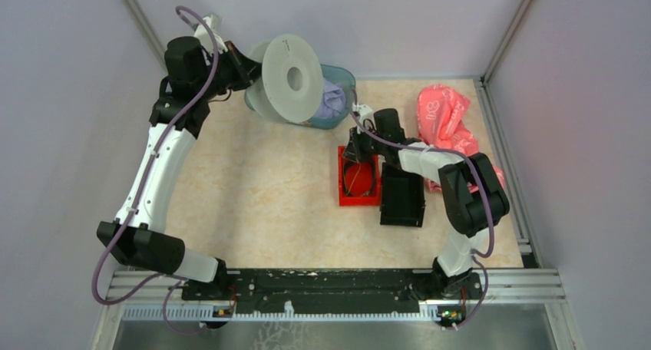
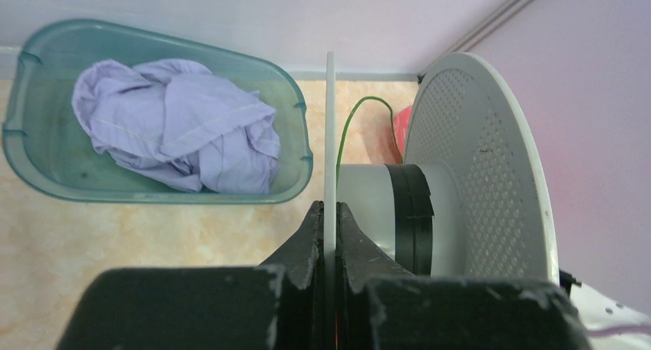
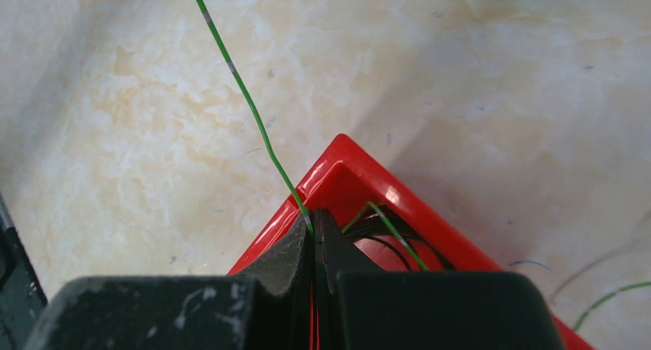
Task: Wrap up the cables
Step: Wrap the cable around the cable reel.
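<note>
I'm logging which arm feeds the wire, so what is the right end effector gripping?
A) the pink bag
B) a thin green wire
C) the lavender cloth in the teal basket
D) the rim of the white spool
B: in the right wrist view, the right end effector is shut on a thin green wire that runs up and away from its tips, over a corner of the red tray.

The spool (image 1: 288,77) is showing off-white, its far flange carrying a fine grid of punched dots and its hub wearing a black band. The cable (image 3: 246,97) is running bright green (with short pale grey marks along it). The basin (image 2: 42,146) is glowing translucent teal around a lavender cloth (image 2: 176,127). The red tray (image 1: 342,177) is sitting beside the black tray (image 1: 386,200). The bag (image 1: 445,116) is showing pink with white print, and the table (image 1: 261,196) is lying cream, faintly marbled.
</note>
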